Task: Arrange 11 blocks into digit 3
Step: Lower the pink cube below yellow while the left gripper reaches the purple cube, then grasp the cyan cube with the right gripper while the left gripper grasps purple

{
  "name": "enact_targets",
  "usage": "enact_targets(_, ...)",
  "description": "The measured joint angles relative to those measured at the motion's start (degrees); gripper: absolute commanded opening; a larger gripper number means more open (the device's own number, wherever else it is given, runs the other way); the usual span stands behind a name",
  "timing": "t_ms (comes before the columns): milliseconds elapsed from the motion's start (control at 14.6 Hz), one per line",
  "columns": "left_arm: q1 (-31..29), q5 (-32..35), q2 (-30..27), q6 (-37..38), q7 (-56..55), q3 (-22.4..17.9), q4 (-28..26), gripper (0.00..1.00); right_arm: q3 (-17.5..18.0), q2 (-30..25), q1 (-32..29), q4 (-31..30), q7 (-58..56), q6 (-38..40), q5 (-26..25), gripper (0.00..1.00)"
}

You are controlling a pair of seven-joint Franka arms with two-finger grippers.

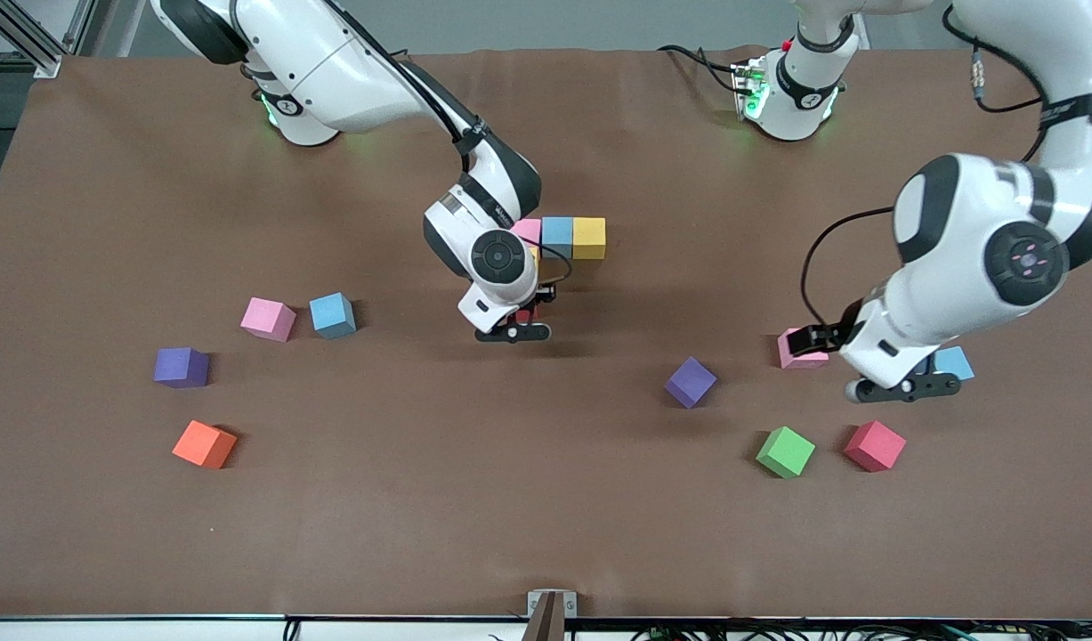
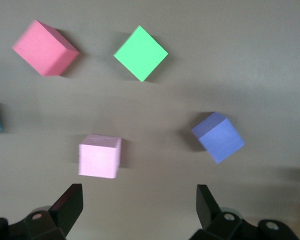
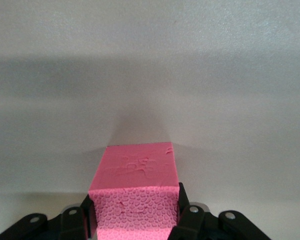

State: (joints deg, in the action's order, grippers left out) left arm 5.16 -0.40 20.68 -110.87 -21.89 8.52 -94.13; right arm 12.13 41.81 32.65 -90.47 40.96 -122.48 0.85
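Right gripper (image 1: 512,331), mid-frame, is releasing a deep-pink matte foam cube (image 3: 135,200) just below the row of pink, blue and yellow cubes (image 1: 559,237). Risk: the cube lands skewed or knocks the row. Left gripper (image 2: 139,200) is spread wide over a pale pink cube (image 2: 100,156). The cube is off-centre, so closing could shove it.

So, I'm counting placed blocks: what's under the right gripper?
One reddish-pink block, directly under the right gripper, next to the pink-blue-yellow row. The wrist covers part of that row's pink block. The left gripper is moving, open, near another pink block.
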Motion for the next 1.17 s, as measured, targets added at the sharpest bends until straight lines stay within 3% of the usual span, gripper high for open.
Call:
enact_targets(275, 2.84, 0.00, 6.22, -6.95, -14.63, 0.26, -0.08, 1.00, -0.05, 0.11, 0.09, -1.22, 0.03, -0.12, 0.01, 1.00)
enact_targets(618, 5.64, 0.00, 11.02, -7.70, -26.91, 0.29, 1.82, 1.00, -1.93, -3.26, -0.33, 0.06, 0.09, -0.35, 0.10, 1.00)
enact_targets(961, 7.68, 0.00, 13.89, -11.12, -39.83, 0.31, 1.90, 1.00, -7.62, -9.89, -2.93, 0.71, 0.08, 3.35, 0.10, 1.00)
enact_targets(1167, 8.88, 0.00, 15.46, -16.08, -45.50, 0.31, 1.92, 1.00, -10.63, -12.29, -7.90, 0.68, -1.35, 8.36, 0.06, 1.00)
